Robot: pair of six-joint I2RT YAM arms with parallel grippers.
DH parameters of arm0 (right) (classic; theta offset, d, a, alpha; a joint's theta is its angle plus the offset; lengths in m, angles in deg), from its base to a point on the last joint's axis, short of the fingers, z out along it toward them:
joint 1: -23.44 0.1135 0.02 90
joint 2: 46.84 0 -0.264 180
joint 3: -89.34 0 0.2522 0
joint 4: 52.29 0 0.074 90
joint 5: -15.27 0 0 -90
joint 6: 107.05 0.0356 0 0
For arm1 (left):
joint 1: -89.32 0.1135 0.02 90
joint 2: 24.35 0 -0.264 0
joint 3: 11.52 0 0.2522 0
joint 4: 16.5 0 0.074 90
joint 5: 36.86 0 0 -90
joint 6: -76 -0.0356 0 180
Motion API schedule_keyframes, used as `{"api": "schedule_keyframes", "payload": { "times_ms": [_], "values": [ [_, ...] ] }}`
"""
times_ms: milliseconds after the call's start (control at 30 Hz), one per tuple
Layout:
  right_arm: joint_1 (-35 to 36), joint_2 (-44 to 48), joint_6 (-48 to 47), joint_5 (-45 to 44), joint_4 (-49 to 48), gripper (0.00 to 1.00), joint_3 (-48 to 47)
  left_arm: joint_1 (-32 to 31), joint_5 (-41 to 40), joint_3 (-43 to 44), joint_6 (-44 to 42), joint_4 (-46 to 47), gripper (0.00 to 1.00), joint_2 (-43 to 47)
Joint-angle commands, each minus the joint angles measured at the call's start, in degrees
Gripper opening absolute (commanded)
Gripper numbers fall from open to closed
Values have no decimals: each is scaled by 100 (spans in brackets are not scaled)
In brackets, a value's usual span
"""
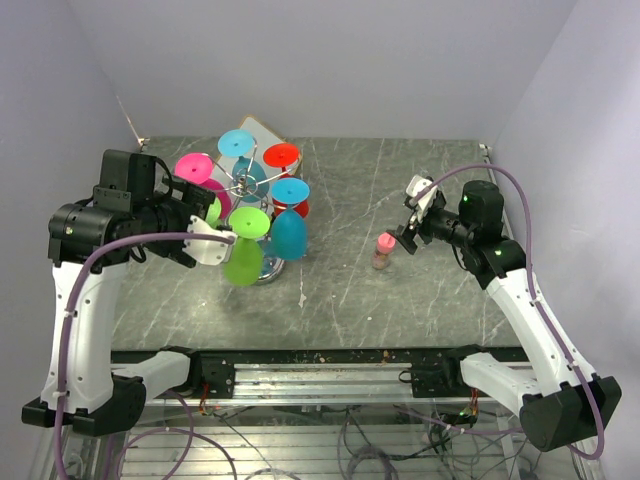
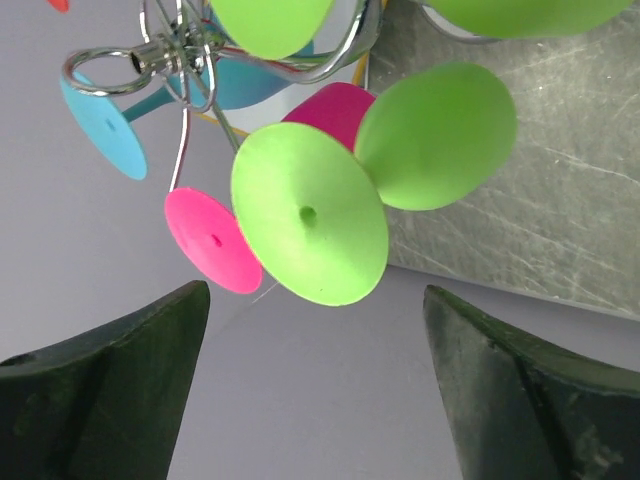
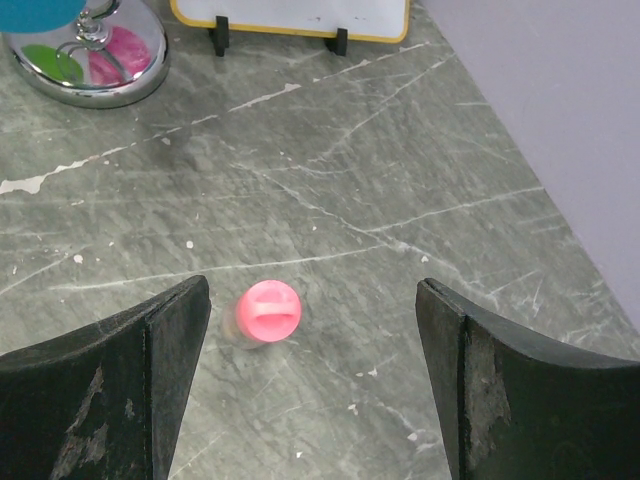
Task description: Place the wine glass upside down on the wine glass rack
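The wine glass rack (image 1: 243, 186) stands on the left half of the bench (image 1: 430, 300), with glasses hanging upside down all around its post. A board (image 1: 262, 128) stands just behind it, toward the back of the bench. The left hand (image 1: 218, 240) is just left of the rack, beside the front wine glass (image 1: 244, 262). A small bottle (image 1: 383, 251) stands well apart to the right, and the right hand (image 1: 408, 232) hovers near it, on its right.

A robot lab cell: plain lilac walls (image 1: 350, 60) around a grey table (image 1: 400, 290), metal rail (image 1: 320, 375) and loose cables (image 1: 370, 440) below.
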Motion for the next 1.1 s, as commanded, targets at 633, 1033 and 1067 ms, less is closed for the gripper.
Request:
{"api": "schedule_keyframes", "payload": {
  "times_ms": [633, 1033, 1067],
  "values": [
    [-185, -276, 1453, -2372, -995, 100, -153, 40, -3010, -236, 5604, 4168, 99, 379],
    [-225, -303, 2139, -4561, -1699, 100, -367, 675, -3823, -1493, 8468, 6007, 99, 861],
    [-225, -353, 2098, -4731, -1688, 100, -482, 718, -3812, -1544, 8608, 6044, 99, 895]
  ]
}}
